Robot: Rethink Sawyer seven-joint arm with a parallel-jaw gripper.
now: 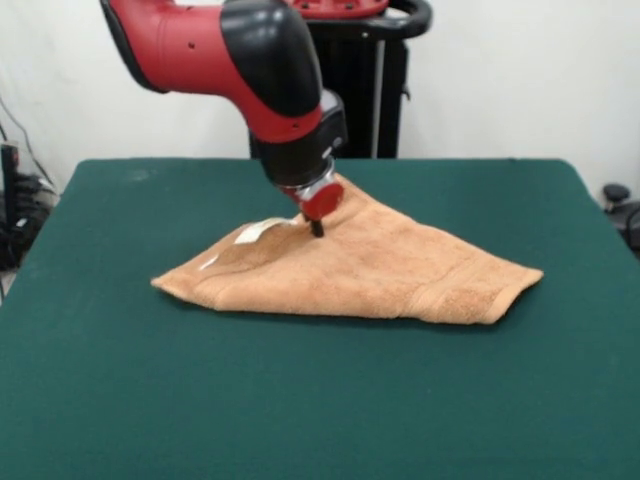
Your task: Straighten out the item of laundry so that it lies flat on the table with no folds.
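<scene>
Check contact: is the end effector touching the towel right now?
Touching. The front view shows the end effector tip meeting the towel at its raised top fold, with no green table visible between them.

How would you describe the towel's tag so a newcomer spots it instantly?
Start at the green table, then the tan towel at its middle. In the front view, just left of the robot's hand, on the towel's upper left edge, lies the tag: a small white strip, the only white on the tan cloth.
</scene>
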